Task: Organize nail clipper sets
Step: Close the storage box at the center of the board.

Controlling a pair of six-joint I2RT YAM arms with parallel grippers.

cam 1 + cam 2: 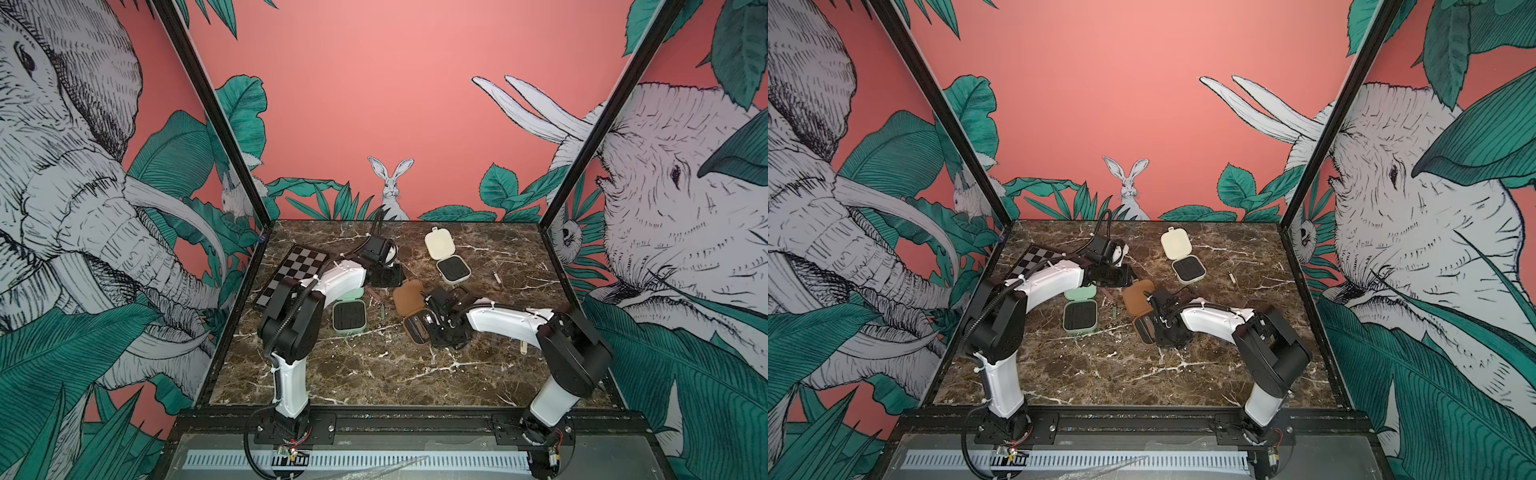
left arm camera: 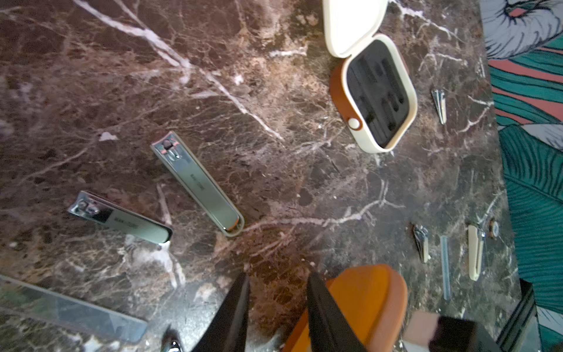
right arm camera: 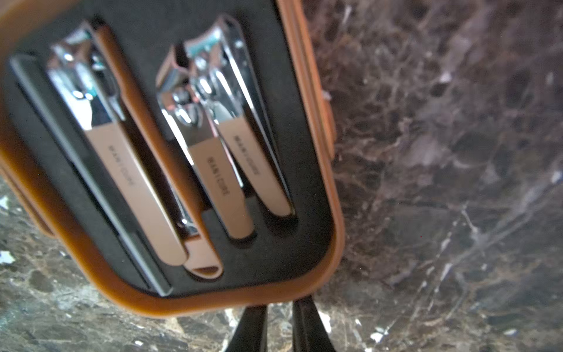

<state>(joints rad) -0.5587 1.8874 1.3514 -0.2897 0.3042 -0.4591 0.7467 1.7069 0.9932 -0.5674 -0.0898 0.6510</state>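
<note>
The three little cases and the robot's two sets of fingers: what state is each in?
Brown case: open, tools seated in its insert.
Cream case: open, insert empty.
Mint green case: open, insert looks empty.
Left fingers: apart, holding nothing.
Right fingers: slightly apart, holding nothing.

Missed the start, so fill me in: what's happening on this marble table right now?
Two robot arms are sorting nail clipper tools into three open cases. The brown case is already filled with its clippers, and the right gripper is at its edge, jaws narrowly apart and empty. The left gripper, open and empty, is beside the brown lid. The mint case and cream case look empty; the mint clippers and cream tools lie loose on the table.
</note>
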